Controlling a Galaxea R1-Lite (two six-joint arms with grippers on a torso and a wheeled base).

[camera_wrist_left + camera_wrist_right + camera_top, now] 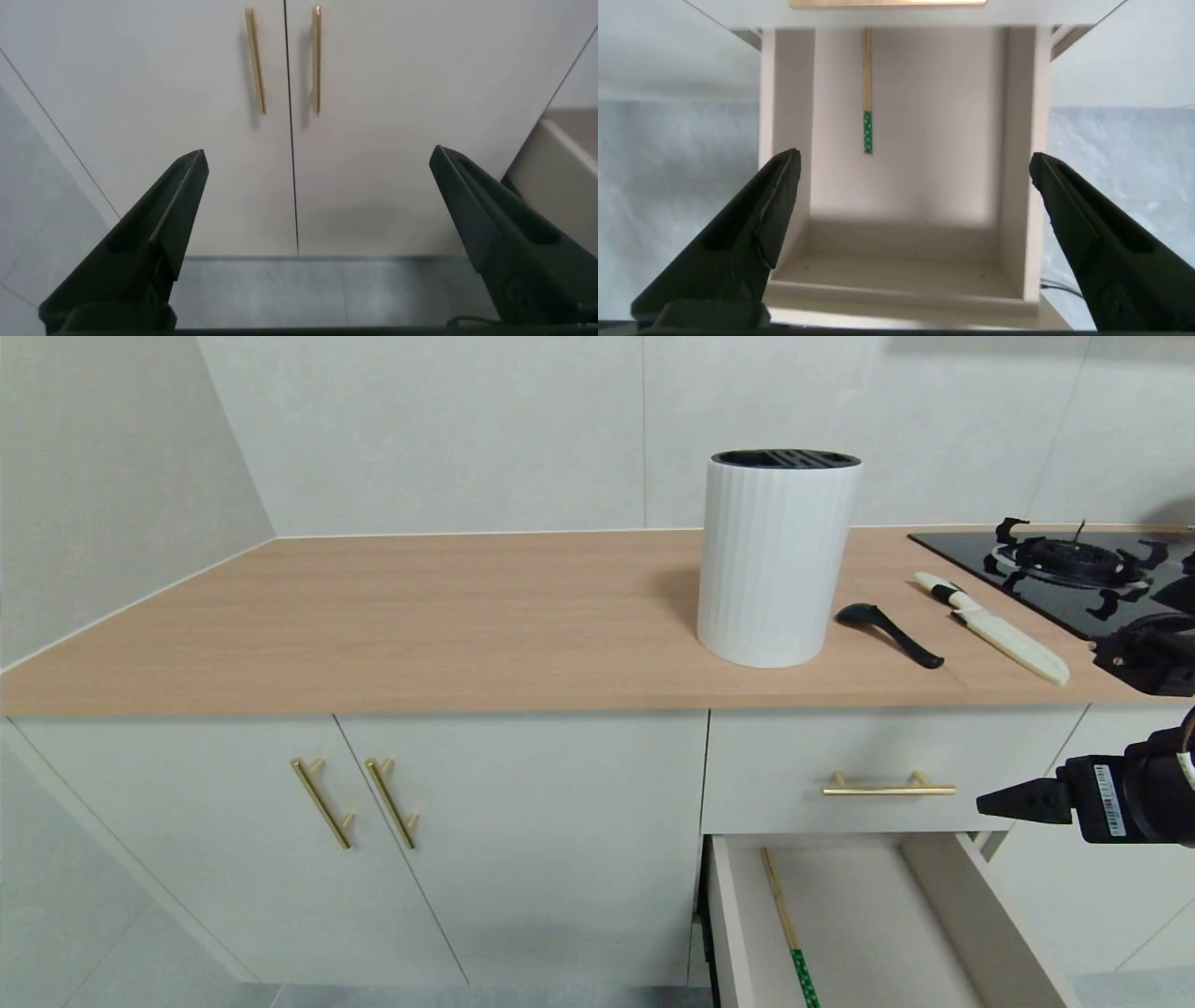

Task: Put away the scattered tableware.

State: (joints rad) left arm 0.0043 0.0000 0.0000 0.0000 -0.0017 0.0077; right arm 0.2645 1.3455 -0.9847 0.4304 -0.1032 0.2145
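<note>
Two pieces lay loose on the tabletop [467,625], right of the white holder [777,560]: black spoon [892,635], white knife [994,630]. Both ran slantwise, far-left to near-right. A pair of chopsticks lay lengthwise in the open drawer [980,924]. Which arm? (A)

Right, I judged. Right claw [913,159] hung over the drawer, fingers apart, nothing held. Spoon and knife lay above and beyond it, with their near ends on its side. Left claw [318,157], also spread and empty, faced the cupboard doors [374,140], well off to the left. (B)

Any writing? (A)

None legible on holder, spoon or knife. Chopsticks' green ends carried pale dots, no letters. (B)
</note>
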